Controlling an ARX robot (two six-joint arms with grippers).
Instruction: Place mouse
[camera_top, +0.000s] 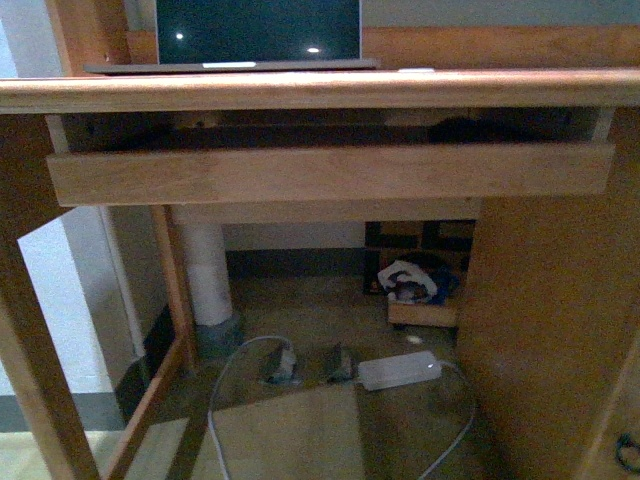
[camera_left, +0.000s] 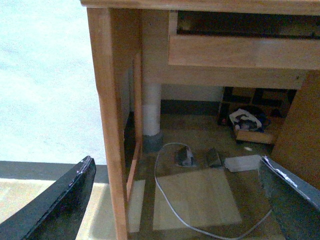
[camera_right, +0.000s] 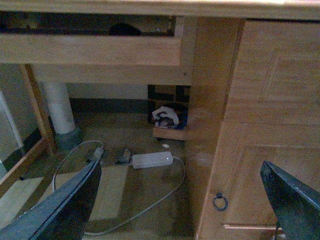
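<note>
pre-grasp with left claw (camera_left: 176, 160) and right claw (camera_right: 180, 164) agape, empty; next probably needs reaching mouse (camera_top: 470, 130) in drawer (camera_top: 330, 172) below surface's (camera_top: 300, 90) front edge.

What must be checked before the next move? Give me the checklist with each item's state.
1. Left gripper open and empty: ok.
2. Right gripper open and empty: ok.
3. Drawer pulled out: no.
4. Mouse located: a dark dome in the drawer, toward the robot's right: ok.
5. Mouse lying flat: cannot tell, the drawer front hides its base.
6. Laptop on the desktop above, clear of the drawer: ok.
</note>
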